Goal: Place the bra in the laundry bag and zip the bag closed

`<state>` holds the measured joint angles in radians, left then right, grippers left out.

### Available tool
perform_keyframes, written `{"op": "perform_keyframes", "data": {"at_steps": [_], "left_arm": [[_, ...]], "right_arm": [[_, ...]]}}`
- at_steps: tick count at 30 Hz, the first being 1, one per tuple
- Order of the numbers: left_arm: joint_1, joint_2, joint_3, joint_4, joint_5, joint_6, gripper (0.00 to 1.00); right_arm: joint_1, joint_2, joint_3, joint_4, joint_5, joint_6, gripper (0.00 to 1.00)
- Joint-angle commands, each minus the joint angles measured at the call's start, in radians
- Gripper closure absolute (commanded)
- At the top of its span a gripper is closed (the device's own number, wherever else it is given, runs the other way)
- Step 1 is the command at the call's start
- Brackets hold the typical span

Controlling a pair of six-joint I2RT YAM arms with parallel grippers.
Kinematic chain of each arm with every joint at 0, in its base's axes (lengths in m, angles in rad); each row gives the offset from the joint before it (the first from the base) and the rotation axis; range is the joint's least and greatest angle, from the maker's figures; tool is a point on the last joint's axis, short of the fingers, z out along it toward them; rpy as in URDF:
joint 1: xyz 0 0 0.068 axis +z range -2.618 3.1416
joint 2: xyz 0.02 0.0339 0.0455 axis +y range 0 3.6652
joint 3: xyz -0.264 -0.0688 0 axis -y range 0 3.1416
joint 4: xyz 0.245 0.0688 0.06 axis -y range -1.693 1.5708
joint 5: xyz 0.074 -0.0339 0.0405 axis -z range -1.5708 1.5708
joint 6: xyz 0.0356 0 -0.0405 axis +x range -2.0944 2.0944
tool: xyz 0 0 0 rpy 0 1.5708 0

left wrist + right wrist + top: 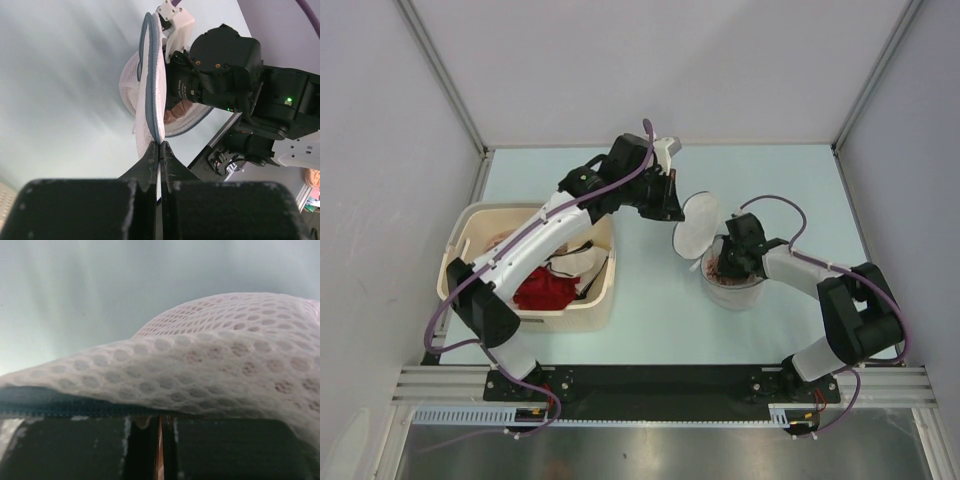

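A round white translucent mesh laundry bag (pixel 700 225) sits mid-table, its dark-rimmed lid flap standing upright. A shiny salmon-pink satin bra (pixel 175 114) lies inside the bag's bowl. The left gripper (pixel 160 146), jaws pressed together, pinches the flap's zip edge. The right gripper (pixel 160 429), jaws also pressed together, is down inside the bowl at the bra. Likely risks are that thin mesh slips from the left pinch and the flap flops, that the soft bag drags across the pale blue table (pixel 650 305) under a zip pull, or that bra fabric snags in the zip. No zip slider is visible. Well apart on the left, a cream rectangular plastic basket (pixel 460 235) holds a bright red garment (pixel 542 290). Both grippers crowd the opening.
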<state>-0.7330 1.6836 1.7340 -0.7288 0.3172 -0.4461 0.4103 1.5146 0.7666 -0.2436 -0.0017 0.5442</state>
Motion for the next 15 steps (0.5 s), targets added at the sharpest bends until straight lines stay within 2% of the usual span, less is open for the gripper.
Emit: {"op": "perform_keyframes", "data": {"at_steps": [1,4,9,10,11,14,15], "left_arm": [[-0.006,-0.032,0.067,-0.027,-0.052,0.001,1.0],[-0.006,-0.018,0.093,-0.061,-0.108,0.01,1.0],[-0.008,0.008,0.154,-0.119,-0.181,0.015,1.0],[-0.008,0.01,0.16,-0.13,-0.187,0.011,1.0],[-0.017,0.011,0.162,-0.135,-0.197,0.009,1.0],[-0.045,0.008,0.164,-0.167,-0.271,0.001,1.0],[-0.052,0.008,0.164,-0.176,-0.292,-0.011,1.0]], "right_arm": [[0.005,-0.034,0.074,-0.112,-0.037,-0.023,0.99],[0.007,-0.082,0.144,-0.207,-0.055,-0.033,0.89],[0.008,-0.149,0.243,-0.368,-0.064,-0.052,0.6],[0.007,-0.168,0.259,-0.384,-0.064,-0.049,0.56],[0.004,-0.207,0.263,-0.394,-0.073,-0.047,0.48],[-0.014,-0.275,0.266,-0.424,-0.134,-0.018,0.34],[-0.021,-0.289,0.264,-0.431,-0.147,-0.003,0.32]]}}
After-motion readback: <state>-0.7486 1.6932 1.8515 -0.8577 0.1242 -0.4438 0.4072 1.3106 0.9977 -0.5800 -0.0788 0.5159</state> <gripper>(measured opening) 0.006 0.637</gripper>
